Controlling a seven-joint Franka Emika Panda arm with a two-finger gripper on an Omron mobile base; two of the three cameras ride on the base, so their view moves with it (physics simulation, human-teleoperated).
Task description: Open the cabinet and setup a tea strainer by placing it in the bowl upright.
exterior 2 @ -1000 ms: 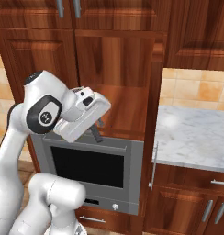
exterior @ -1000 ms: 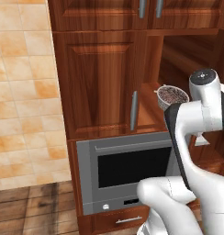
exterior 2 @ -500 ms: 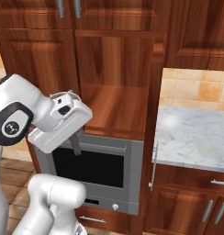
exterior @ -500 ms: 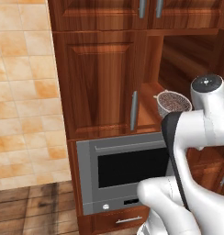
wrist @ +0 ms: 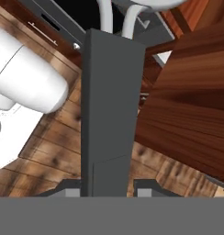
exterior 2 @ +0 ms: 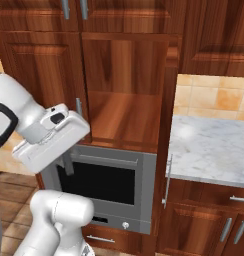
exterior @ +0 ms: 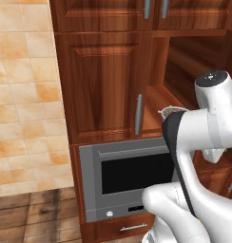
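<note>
My claw points down at the plank floor. In the hand view a flat dark grey bar rises between its tips and runs away toward the oven's lower edge. The tips hold that bar, which is the strainer's handle. Just right of it in that view is a slanted reddish wood panel.

From the right base view the hand hangs low on the left. It is in front of the upper left corner of the oven and just below the closed left door's handle.

Above the oven, the cabinet is open on its right side, so I see its wooden shelf and back wall. Its left door is shut.

The strainer is held in my claw, not on that shelf. In the left base view it shows as a small silver mesh rim, mostly hidden behind my arm. It is joined to the grey bar between the claw's tips.

To the right of the oven unit is the marble tabletop, with drawers and doors below it. A beige tiled wall is to the unit's left.
</note>
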